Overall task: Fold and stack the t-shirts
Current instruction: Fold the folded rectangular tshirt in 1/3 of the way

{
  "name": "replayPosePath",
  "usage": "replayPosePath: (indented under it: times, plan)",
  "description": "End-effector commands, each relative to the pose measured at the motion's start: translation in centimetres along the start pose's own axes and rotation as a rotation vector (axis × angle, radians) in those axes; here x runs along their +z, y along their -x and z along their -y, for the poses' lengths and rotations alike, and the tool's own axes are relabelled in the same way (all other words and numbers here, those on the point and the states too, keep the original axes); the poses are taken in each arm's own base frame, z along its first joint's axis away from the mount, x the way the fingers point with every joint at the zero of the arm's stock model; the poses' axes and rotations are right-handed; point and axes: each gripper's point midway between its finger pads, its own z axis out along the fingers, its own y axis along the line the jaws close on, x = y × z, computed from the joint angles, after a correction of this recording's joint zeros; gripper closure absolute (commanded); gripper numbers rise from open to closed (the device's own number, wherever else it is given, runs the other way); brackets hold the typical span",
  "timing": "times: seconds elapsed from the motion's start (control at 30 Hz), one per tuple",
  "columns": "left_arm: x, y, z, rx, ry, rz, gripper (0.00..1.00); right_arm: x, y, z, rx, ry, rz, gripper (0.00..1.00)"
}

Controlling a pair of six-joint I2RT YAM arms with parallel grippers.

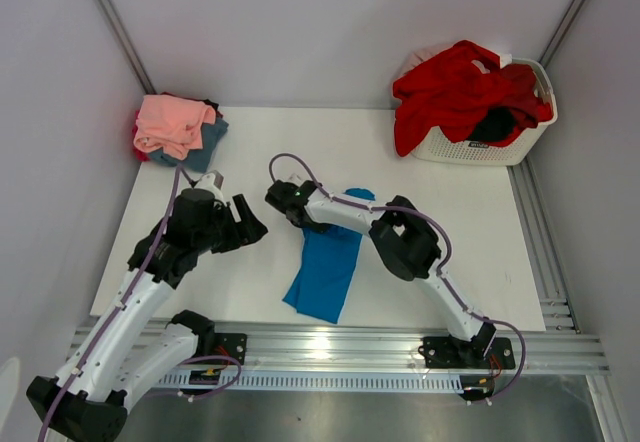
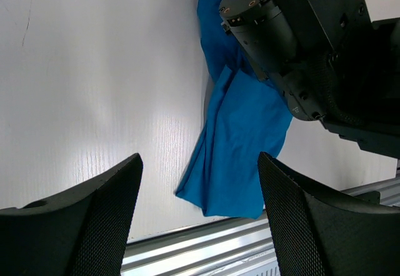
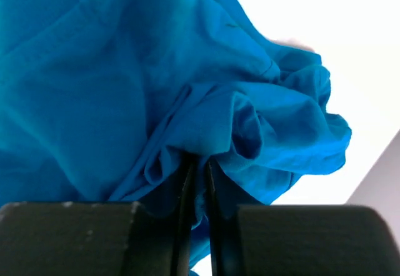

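No words or numbers can be read anywhere. The white basket [image 1: 445, 148] has a small dark label [image 1: 478, 145] on its front wall, but its letters are too tiny and blurry to read.

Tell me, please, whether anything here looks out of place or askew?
The bright blue t-shirt lies twisted and bunched mid-table, one end pinched in the right gripper. A red t-shirt spills over the basket rim.
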Motion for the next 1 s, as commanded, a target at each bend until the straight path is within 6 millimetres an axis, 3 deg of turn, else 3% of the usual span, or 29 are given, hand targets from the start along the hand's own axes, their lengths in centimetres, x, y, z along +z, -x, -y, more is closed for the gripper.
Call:
replayPosePath:
  times: [0.0, 0.03, 0.07, 0.13, 0.17, 0.23, 0.27, 0.3, 0.4, 0.53, 0.73, 0.87, 0.97]
  plan:
    - [-0.8, 0.9, 0.7, 0.005, -0.032, 0.036, 0.22, 0.3, -0.2, 0.8, -0.021, -0.05, -0.023, 0.8]
    - [-0.8, 0.8, 0.7, 0.005, -0.031, 0.034, 0.22, 0.1, 0.0, 0.9, -0.01, -0.049, -0.013, 0.75]
    - [-0.8, 0.7, 0.6, 0.005, -0.029, 0.032, 0.22, -0.5, 0.5, 1.1, 0.014, -0.039, 0.012, 0.58]
    - [-0.9, 0.7, 0.6, 0.005, -0.032, 0.034, 0.22, -1.5, 1.9, 1.2, 0.08, 0.0, 0.081, 0.46]
    - [-0.8, 0.6, 0.5, 0.004, -0.028, 0.031, 0.22, -3.0, 2.3, 1.6, 0.115, 0.047, 0.12, 0.35]
    - [-0.9, 0.6, 0.5, 0.003, -0.03, 0.035, 0.22, -4.8, 3.6, 2.1, 0.169, 0.116, 0.201, 0.3]
    - [-0.9, 0.5, 0.4, 0.003, -0.029, 0.034, 0.22, -6.1, 5.1, 1.9, 0.209, 0.174, 0.282, 0.25]
    - [-1.0, 0.5, 0.5, 0.004, -0.031, 0.036, 0.22, -7.7, 5.2, 2.9, 0.234, 0.192, 0.334, 0.19]
    - [-1.0, 0.5, 0.4, 0.003, -0.029, 0.04, 0.22, -9.7, 6.4, 4.9, 0.294, 0.208, 0.414, 0.17]
    - [-1.0, 0.7, 0.4, 0.001, -0.029, 0.045, 0.22, -9.6, 6.3, 6.6, 0.385, 0.219, 0.42, 0.18]
    - [-0.4, 0.6, 0.4, -0.009, -0.03, 0.041, 0.22, -9.7, 5.0, 8.6, 0.657, 0.364, 0.455, 0.19]
    - [1.3, -0.2, 0.6, -0.039, -0.038, -0.011, 0.21, -8.0, 3.5, 7.3, 0.73, 0.476, 0.4, 0.21]
    - [3.2, -0.6, 1.0, -0.109, -0.036, -0.058, 0.22, -7.8, 3.4, 6.5, 0.743, 0.506, 0.397, 0.21]
